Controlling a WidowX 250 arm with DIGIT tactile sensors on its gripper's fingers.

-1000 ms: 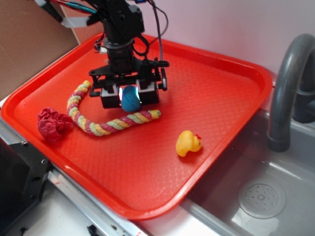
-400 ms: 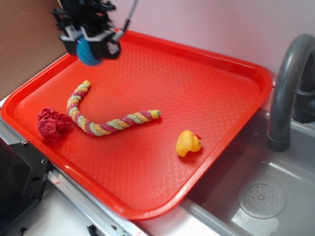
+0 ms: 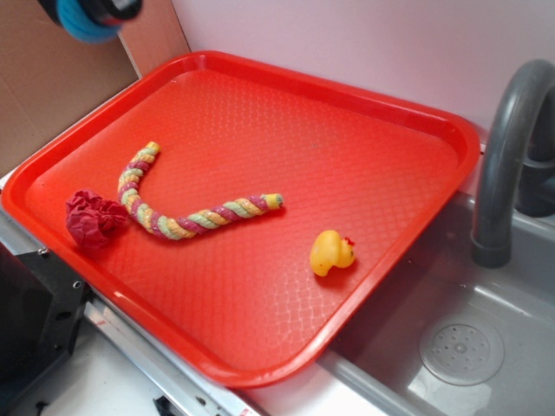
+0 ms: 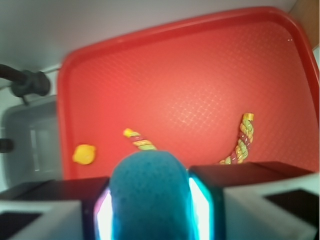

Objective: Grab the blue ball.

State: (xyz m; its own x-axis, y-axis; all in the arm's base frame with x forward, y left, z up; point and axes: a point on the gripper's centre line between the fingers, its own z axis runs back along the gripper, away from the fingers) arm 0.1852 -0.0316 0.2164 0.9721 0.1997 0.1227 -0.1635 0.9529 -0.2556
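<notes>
Gripper clamped on the blue ball, raised above the tray. Duck and rope lie on the tray.

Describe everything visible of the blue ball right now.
The blue ball is round and turquoise-blue, with a soft, fuzzy-looking surface. It is clamped in the gripper, a finger pressed against each side, and nothing else touches it. It hangs high above the red tray, clear of it. In the exterior view only its lower part shows at the top left corner; the rest is cut off by the frame.
</notes>
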